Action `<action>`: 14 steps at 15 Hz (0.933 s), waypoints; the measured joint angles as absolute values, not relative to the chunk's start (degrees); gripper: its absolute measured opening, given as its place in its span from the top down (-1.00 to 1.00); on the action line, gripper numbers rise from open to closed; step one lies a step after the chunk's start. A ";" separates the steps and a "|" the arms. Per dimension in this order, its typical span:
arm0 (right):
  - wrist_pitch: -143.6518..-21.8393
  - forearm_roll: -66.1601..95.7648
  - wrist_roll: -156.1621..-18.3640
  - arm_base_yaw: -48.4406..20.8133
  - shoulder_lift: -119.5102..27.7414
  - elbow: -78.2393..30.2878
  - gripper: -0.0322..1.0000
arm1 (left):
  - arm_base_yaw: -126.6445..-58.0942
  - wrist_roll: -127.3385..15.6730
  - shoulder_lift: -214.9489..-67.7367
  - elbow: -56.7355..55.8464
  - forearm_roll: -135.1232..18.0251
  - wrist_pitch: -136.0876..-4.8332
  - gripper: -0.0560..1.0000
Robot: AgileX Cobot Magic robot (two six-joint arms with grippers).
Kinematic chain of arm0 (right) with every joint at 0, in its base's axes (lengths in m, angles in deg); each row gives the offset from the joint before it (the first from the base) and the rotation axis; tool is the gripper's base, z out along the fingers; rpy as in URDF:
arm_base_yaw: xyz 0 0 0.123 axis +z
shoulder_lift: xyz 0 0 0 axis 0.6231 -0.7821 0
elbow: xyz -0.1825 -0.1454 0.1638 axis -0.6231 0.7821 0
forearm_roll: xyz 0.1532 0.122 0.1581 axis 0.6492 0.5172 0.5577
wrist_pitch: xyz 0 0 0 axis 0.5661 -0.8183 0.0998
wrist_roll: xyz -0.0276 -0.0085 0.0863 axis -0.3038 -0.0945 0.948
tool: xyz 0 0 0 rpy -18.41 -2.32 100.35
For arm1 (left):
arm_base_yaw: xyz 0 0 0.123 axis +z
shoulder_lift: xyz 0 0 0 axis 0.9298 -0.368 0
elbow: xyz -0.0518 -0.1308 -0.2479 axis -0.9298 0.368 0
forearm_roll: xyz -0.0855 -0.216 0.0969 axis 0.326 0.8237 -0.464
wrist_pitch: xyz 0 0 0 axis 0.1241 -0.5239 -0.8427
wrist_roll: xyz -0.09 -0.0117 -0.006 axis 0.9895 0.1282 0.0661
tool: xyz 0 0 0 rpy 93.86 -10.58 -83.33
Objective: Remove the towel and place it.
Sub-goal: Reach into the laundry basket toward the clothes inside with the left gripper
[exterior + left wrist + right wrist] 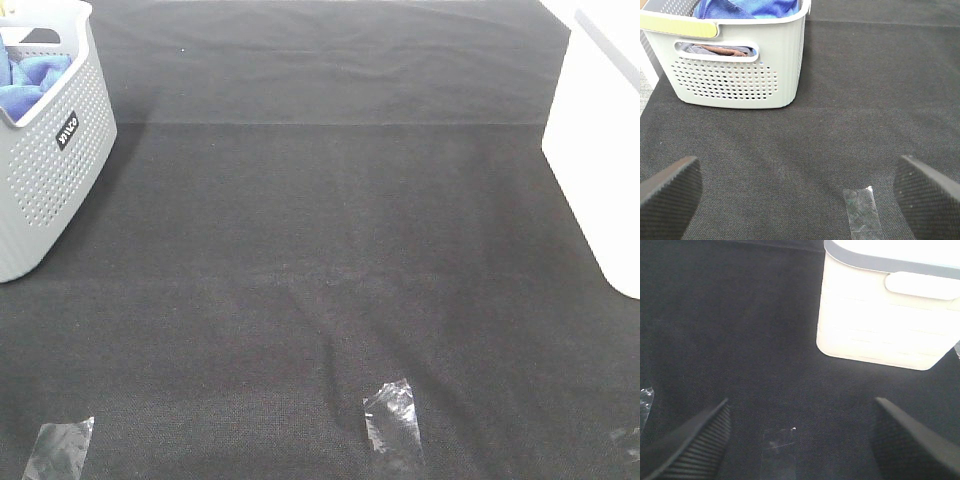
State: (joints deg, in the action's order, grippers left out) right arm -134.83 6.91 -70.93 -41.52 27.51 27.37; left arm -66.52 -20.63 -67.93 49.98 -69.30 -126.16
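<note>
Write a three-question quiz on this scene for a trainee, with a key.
1. True or false: the towel lies outside the grey basket.
2. On which side of the high view does the white bin stand? A left; B right; C centre.
3. Fill in: the left gripper and the right gripper both stand ____, holding nothing.

Key: 1 false; 2 B; 3 open.
</note>
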 joint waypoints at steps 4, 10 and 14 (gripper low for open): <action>-134.83 6.91 -70.93 -41.52 27.51 27.37 -0.54 | -66.52 -20.63 -67.93 49.98 -69.30 -126.16 -0.98; -134.83 6.91 -70.93 -41.52 27.51 27.37 -0.54 | -66.52 -20.63 -67.93 49.46 -69.13 -126.16 -0.98; -134.83 6.91 -70.93 -41.52 27.51 27.37 -0.54 | -66.52 -32.83 -83.17 39.61 -72.73 -129.20 -0.98</action>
